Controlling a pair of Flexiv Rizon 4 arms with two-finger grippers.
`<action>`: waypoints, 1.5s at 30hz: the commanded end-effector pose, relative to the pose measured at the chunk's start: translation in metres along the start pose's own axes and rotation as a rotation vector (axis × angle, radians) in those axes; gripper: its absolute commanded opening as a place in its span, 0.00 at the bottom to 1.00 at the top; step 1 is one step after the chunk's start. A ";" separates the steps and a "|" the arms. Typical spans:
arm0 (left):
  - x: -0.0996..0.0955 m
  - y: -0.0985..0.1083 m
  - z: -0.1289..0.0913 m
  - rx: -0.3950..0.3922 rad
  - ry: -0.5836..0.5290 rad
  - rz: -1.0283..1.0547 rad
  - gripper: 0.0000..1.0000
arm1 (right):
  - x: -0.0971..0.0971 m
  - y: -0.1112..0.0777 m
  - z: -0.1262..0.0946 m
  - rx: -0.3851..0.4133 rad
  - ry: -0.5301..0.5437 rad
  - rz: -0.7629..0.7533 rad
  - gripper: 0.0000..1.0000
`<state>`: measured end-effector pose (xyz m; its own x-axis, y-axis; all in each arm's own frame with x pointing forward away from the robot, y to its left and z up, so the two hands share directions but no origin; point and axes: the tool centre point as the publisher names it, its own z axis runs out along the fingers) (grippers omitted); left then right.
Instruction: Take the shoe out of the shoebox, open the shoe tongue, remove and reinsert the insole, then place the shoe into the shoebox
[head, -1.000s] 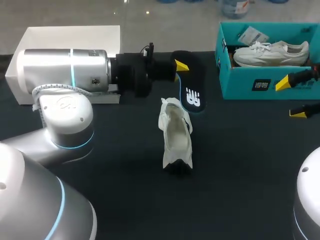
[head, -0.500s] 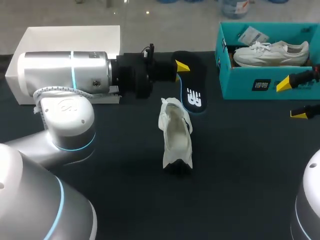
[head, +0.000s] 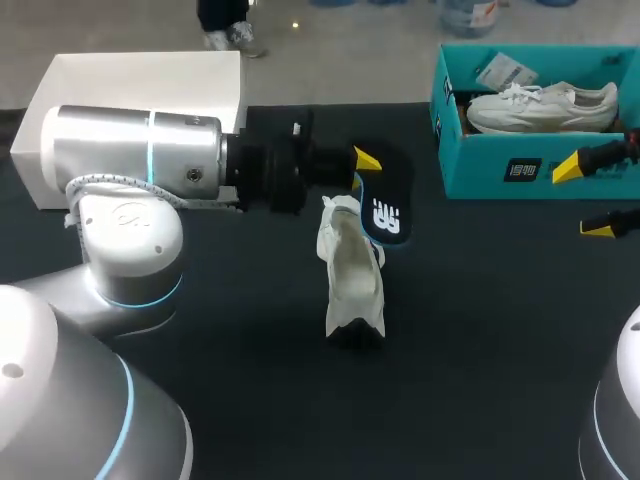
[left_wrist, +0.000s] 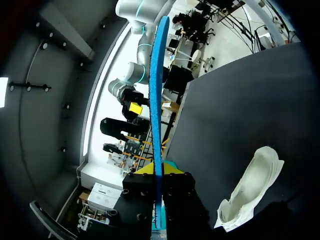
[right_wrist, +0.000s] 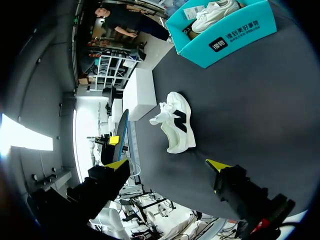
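Left arm enters from left. Left gripper (head: 360, 165) holds black insole (head: 387, 208) by far end, just beyond white shoe (head: 351, 272) at centre of dark table (head: 480, 330). Right gripper (head: 584, 197) fingers apart, near right end of teal shoebox (head: 478, 172) holding second white shoe (head: 540, 105).

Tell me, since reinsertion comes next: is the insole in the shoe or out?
Out. The left gripper is shut on the insole, holding it beside the white shoe.

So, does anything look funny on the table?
Only the black insole: it's out of the white shoe, pinched in the left claw beside it. That suits the job; nothing's spilled or broken.
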<state>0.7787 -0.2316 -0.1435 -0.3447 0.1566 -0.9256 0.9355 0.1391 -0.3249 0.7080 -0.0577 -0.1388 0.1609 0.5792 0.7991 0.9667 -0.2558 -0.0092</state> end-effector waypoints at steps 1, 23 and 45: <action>0.013 -0.015 -0.031 0.034 0.077 -0.050 0.00 | 0.000 -0.002 -0.001 -0.004 -0.003 0.002 1.00; 0.078 -0.056 -0.048 0.089 0.216 -0.211 0.00 | 0.000 -0.002 -0.001 -0.004 -0.003 0.002 1.00; 0.139 -0.024 -0.016 0.106 0.195 -0.343 0.00 | 0.000 -0.002 -0.001 -0.004 -0.003 0.002 1.00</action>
<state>0.6980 -0.1929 -0.2510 -0.6445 0.3041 -0.7015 0.7586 0.1399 -0.6363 0.7076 -0.0580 -0.1387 0.1609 0.5798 0.7987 0.9666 -0.2562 -0.0088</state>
